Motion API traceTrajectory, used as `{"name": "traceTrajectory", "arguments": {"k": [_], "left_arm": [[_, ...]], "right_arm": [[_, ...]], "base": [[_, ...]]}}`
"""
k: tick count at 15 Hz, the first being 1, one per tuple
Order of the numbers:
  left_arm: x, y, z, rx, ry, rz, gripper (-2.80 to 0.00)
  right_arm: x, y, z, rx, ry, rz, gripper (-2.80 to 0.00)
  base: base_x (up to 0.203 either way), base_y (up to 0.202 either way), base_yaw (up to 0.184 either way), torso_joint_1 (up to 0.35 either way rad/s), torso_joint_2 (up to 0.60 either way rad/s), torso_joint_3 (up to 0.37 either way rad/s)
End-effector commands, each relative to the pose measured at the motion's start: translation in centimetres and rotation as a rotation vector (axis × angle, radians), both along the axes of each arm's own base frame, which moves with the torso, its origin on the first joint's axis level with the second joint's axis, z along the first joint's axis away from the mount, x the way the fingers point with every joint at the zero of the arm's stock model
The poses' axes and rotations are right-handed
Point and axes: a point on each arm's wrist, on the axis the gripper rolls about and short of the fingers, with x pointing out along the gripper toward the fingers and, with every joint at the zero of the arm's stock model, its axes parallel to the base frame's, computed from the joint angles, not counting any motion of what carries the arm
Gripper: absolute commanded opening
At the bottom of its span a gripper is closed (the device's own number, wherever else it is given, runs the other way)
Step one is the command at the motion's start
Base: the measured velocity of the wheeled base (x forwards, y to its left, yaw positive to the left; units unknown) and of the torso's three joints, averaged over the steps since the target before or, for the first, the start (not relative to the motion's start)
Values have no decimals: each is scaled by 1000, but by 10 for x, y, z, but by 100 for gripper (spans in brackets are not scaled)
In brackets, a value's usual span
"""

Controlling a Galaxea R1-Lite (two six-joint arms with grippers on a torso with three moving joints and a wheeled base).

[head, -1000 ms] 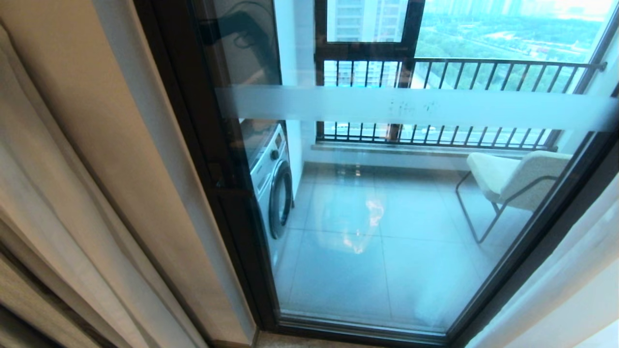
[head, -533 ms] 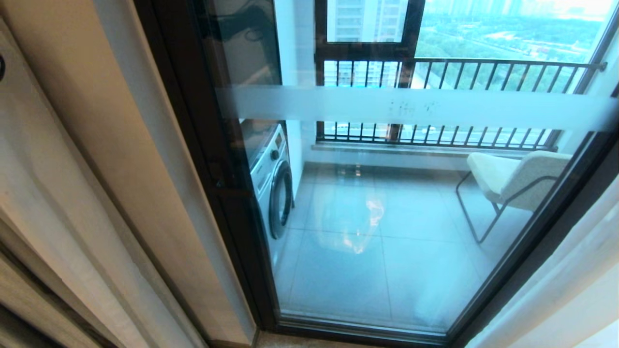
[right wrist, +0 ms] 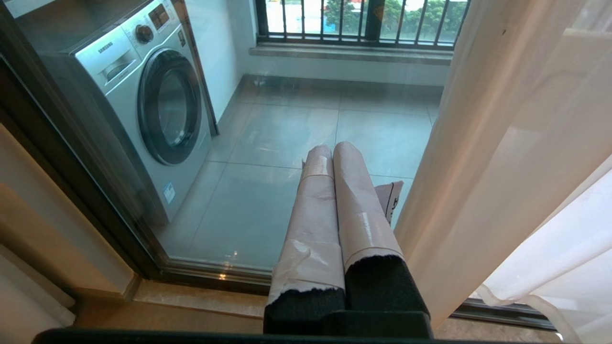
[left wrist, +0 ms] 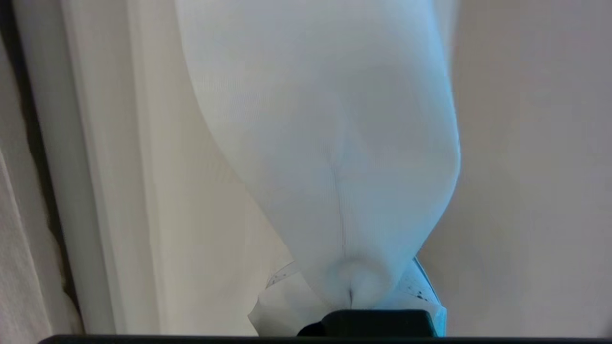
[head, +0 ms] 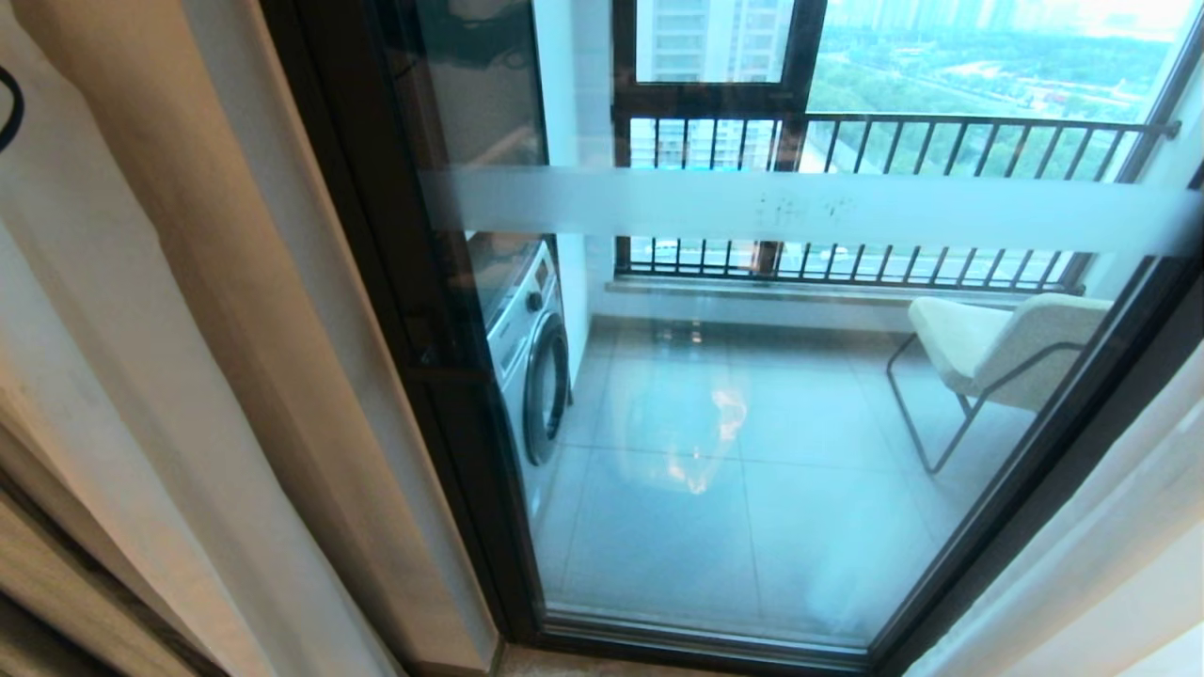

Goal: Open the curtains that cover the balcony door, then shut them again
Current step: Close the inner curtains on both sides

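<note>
Clearly the curtains (head: pixel 141 376) are parted: in the head view one panel is bunched down the left side of the frame and the other shows as a pale strip in the lower right corner, with the balcony door (head: pixel 752 395) bare across the middle. Through its glass a washing machine (head: pixel 531 367) sits left of centre and a chair (head: pixel 997 348) at the right, with the railing (head: pixel 894 141) along the top.

In the left wrist view the left gripper (left wrist: pixel 351 296), at the bottom centre, is clenched on a gathered fold of the sheer fabric, which balloons upward from the pinch. The right gripper (right wrist: pixel 337 205), in the lower middle of its own view, has its taped fingers pressed together on nothing, just beside the right panel.

Judging by this, the opening looks done and closing is the step in hand. It would go best if the pinch stays firm and the pull runs level along the rail rather than downward, slowly enough that the thin cloth neither slips free nor strains its hooks.
</note>
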Motion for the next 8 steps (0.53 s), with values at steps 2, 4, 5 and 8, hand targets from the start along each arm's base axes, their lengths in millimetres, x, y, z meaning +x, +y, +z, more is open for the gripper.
{"name": "traceTrajectory", "arguments": {"k": [2,4,5,8], "left_arm": [[-23,-15,2,38,3,-13,-280],[-22,-23,3,41,-2,-47,-280],[-22,-25,4,43,-1,-54,-280],[-24,-32,5,47,-8,-77,-280]], "right_arm": [[0,0,0,0,1,0,-280],[0,0,0,0,1,0,-280],[0,0,0,0,1,0,-280],[0,0,0,0,1,0,-280]], "base": [[0,0,0,0,0,0],[0,0,0,0,0,0],[0,0,0,0,0,0],[0,0,0,0,0,0]]}}
